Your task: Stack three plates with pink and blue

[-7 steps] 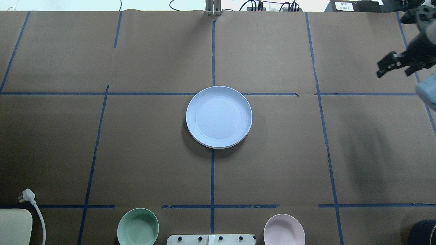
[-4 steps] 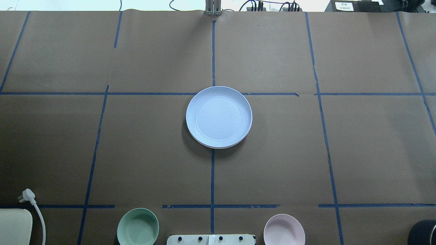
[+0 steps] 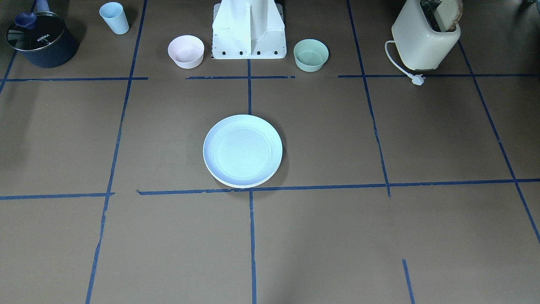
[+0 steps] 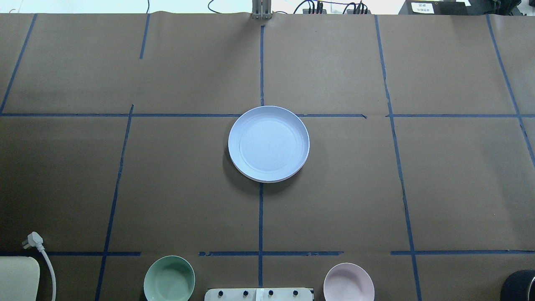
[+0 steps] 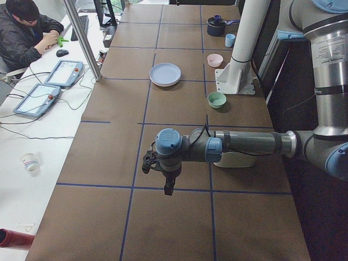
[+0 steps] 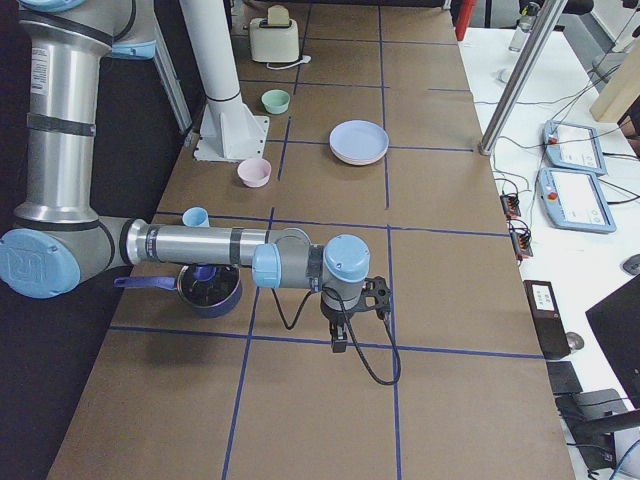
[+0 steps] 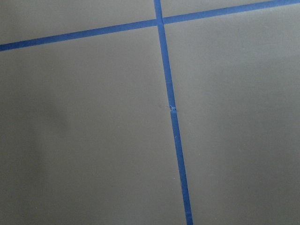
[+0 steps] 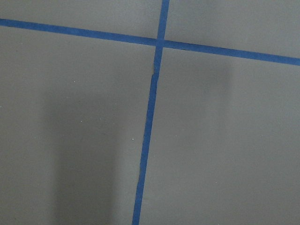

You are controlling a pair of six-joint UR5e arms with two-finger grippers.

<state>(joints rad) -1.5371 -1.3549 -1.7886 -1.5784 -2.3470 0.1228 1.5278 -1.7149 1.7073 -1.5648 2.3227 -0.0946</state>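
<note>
The blue plate (image 4: 268, 144), a paler rim showing under it, lies at the centre of the worktop (image 4: 376, 188). The left tool (image 5: 167, 186) and right tool (image 6: 338, 340) hang over opposite ends, well apart from it, neither clearly nearer. Wide or narrow, I cannot tell.

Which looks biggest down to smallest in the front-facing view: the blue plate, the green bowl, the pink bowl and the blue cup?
1. Blue plate, clearly largest.
2. Pink bowl and green bowl: these look about alike, so I won't rank them.
3. Blue cup, smallest.
</note>
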